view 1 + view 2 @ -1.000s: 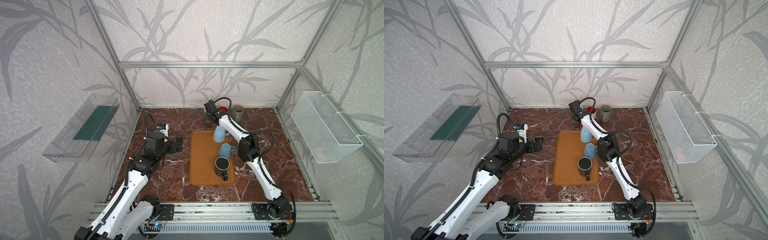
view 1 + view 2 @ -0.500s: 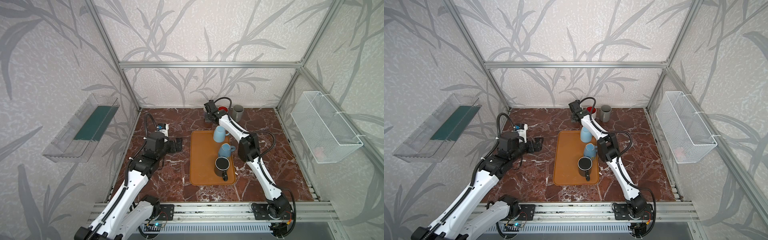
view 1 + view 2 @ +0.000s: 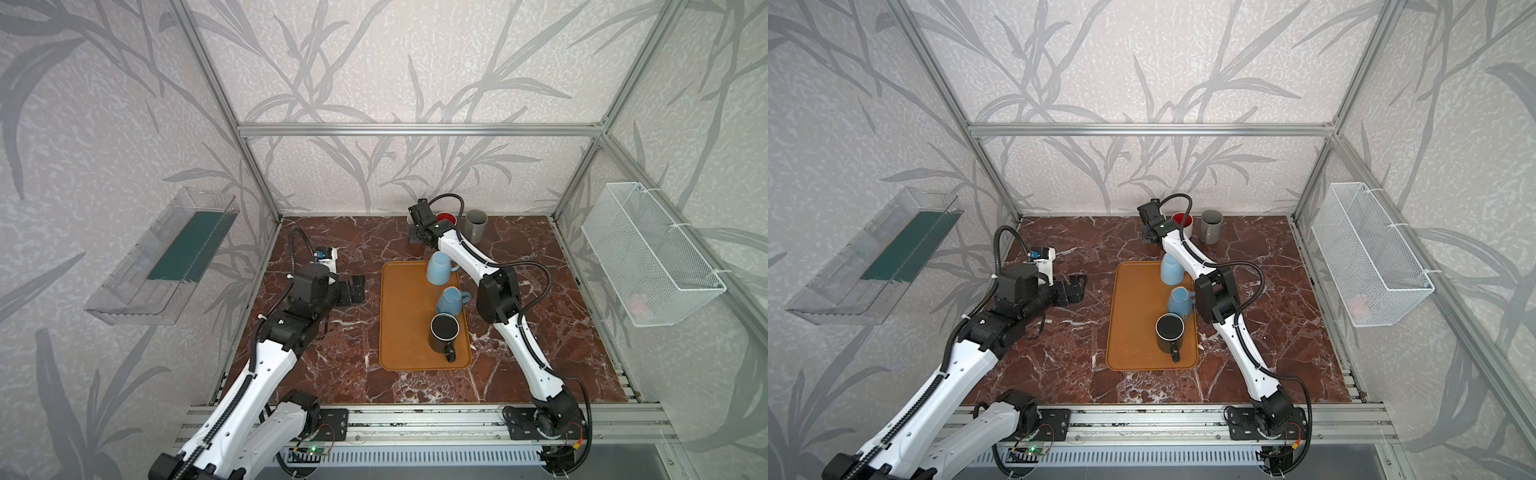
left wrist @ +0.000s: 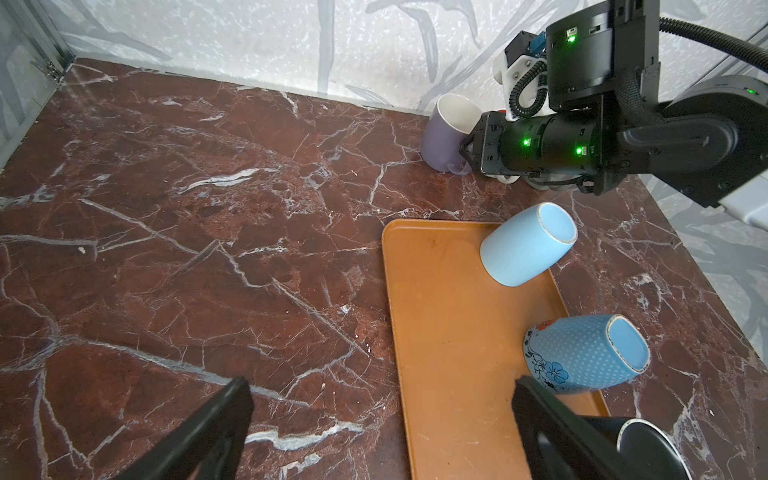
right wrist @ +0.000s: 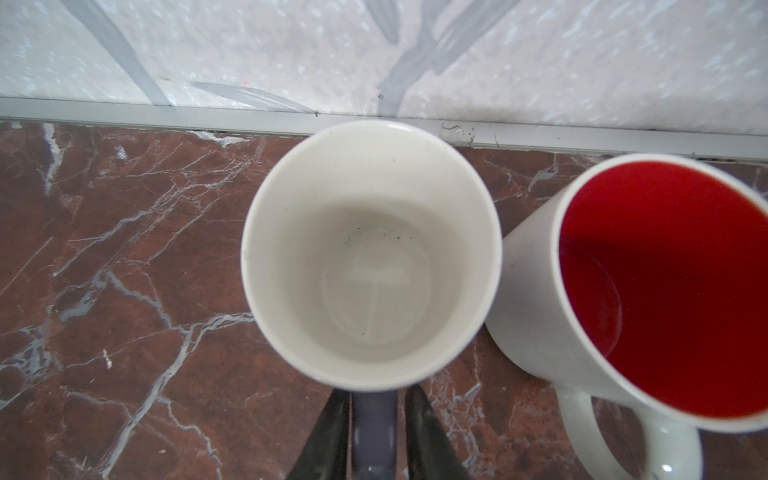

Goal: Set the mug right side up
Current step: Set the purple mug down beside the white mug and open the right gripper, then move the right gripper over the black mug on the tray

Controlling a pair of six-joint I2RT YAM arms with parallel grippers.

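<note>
1. Mug (image 5: 370, 253): purple glazed ceramic, upright, just ahead of right gripper (image 5: 376, 395), beside red-lined mug (image 5: 665, 291).
2. Jaws straddle its handle (image 5: 374, 440); pinching or clear, can't tell.
3. Rigid, slick, chips easily, so grip by the handle. Left gripper (image 4: 374, 428) gapes wide, empty.

The lilac ceramic mug (image 5: 370, 257) is cream inside, the white ceramic mug (image 5: 648, 291) red inside, the white-dotted blue ceramic mug (image 4: 582, 353) flower-printed.

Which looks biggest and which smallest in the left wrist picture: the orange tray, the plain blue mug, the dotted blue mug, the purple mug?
1. orange tray
2. dotted blue mug and plain blue mug: about alike. The dotted one sits nearer the camera, so no ranking.
3. purple mug, farthest away and partly hidden.
</note>
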